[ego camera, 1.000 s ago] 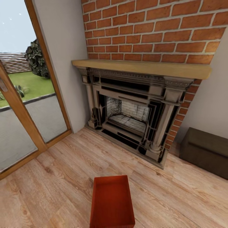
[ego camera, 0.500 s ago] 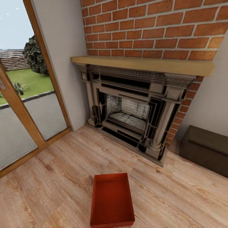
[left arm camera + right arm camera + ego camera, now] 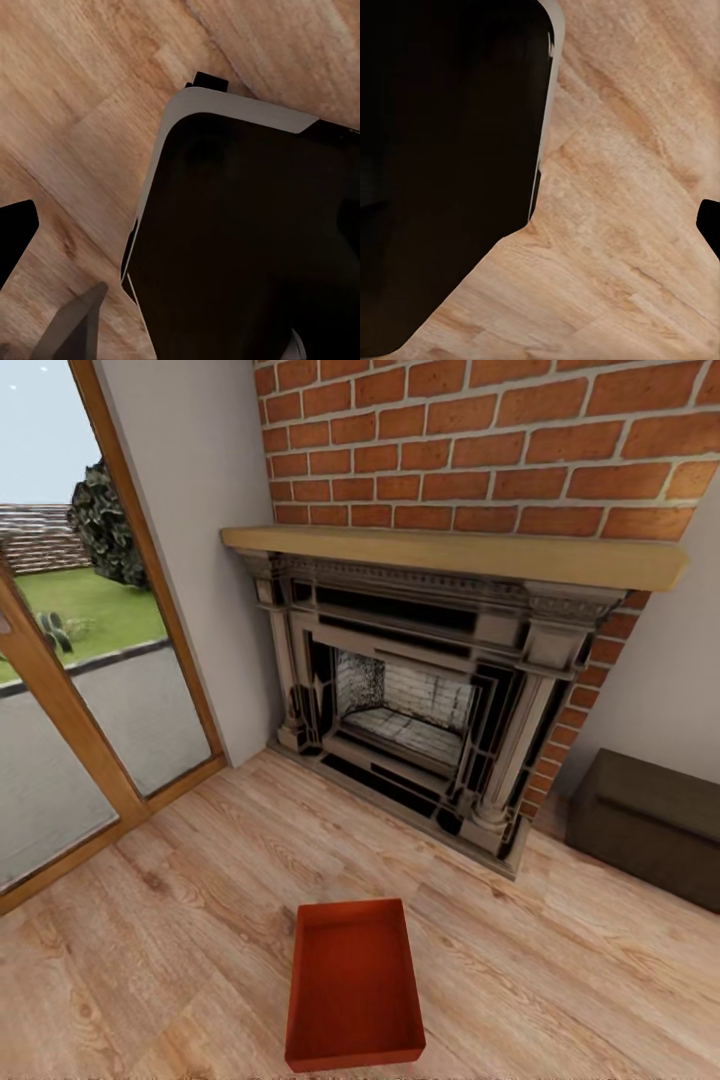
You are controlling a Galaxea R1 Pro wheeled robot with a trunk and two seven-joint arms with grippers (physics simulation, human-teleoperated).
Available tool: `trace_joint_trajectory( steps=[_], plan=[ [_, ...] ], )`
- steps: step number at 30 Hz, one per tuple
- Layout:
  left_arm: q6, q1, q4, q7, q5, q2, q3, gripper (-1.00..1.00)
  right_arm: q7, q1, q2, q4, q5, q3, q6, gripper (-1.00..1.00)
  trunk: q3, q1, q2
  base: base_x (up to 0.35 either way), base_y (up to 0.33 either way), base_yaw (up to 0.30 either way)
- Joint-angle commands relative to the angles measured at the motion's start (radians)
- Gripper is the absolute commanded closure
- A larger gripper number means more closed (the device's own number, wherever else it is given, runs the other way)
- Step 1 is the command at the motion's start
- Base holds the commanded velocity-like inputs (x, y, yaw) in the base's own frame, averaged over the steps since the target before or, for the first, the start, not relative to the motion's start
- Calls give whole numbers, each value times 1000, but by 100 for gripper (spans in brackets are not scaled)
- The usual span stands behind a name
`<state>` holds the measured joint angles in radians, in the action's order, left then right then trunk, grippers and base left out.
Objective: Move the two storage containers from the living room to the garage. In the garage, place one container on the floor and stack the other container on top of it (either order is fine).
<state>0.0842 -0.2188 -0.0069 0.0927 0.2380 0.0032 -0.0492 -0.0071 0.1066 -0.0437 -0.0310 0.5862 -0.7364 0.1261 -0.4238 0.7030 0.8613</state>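
From the head camera I see one storage container (image 3: 354, 985) lying open side up on the light wood plank floor (image 3: 170, 920) of the living room, a little way in front of the red brick fireplace (image 3: 420, 700). A glass door (image 3: 90, 690) stands to its left and a dark low cabinet (image 3: 650, 830) to the right. My wrist cameras look down on planks and the robot's dark base (image 3: 247, 247). I cannot tell whether either arm's fingers are apart or together.

Head high; wrists perhaps near planks (image 3: 90, 112)
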Motion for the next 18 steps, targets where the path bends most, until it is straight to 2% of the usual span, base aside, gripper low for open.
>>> trace_joint_trajectory(
  steps=[1,18],
  plan=[
    [3,-1,1,1,1,0,-4,-100,-1,1,0,-2,6,-8,5,-100,-3,0,1,0,0,0],
    [3,-1,1,1,1,0,-4,-100,-1,1,-4,-2,6,-7,5,-100,-30,0,1,0,0,0]
  ],
)
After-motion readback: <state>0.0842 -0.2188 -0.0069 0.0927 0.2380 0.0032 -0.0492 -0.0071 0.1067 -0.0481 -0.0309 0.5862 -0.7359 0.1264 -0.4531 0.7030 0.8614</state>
